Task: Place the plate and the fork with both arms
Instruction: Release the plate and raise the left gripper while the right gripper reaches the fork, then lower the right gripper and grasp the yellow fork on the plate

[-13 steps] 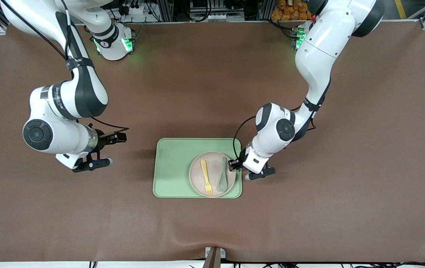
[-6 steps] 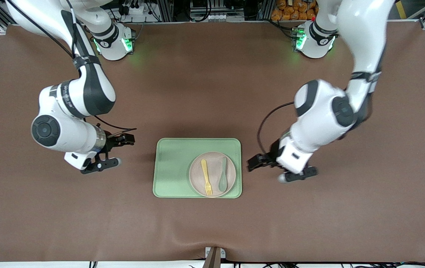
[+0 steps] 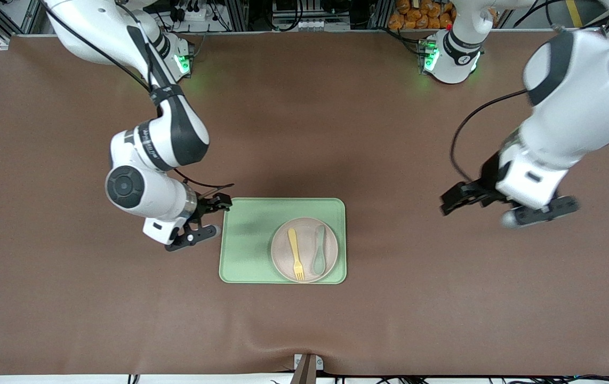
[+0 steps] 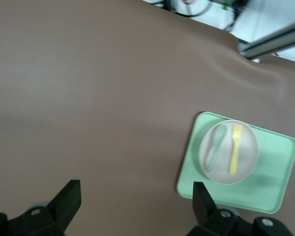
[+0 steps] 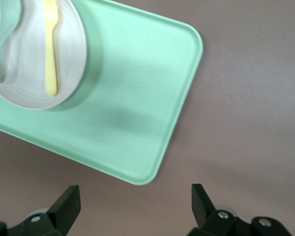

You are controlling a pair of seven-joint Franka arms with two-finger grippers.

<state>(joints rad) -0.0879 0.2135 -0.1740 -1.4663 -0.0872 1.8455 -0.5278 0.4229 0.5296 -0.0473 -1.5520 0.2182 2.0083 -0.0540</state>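
Observation:
The plate (image 3: pixel 307 246) lies on the light-green tray (image 3: pixel 246 240), toward the left arm's end of it. The yellow fork (image 3: pixel 296 255) lies in the plate with a grey-green spoon (image 3: pixel 319 252) beside it. My right gripper (image 3: pixel 220 216) is open and empty, in the air beside the tray's edge at the right arm's end. My left gripper (image 3: pixel 475 213) is open and empty, up over bare table toward the left arm's end. The right wrist view shows the plate (image 5: pixel 27 73), fork (image 5: pixel 50 49) and tray (image 5: pixel 132 118). The left wrist view shows the plate (image 4: pixel 246 157), fork (image 4: pixel 234 149) and tray (image 4: pixel 280 191) from afar.
The brown table mat (image 3: pixel 443 309) lies bare around the tray. The arm bases stand along the table edge farthest from the front camera.
My left gripper has lifted from beside the plate and swung off toward the left arm's end. My right gripper has moved in toward the tray's edge. Plate, fork and spoon have not moved.

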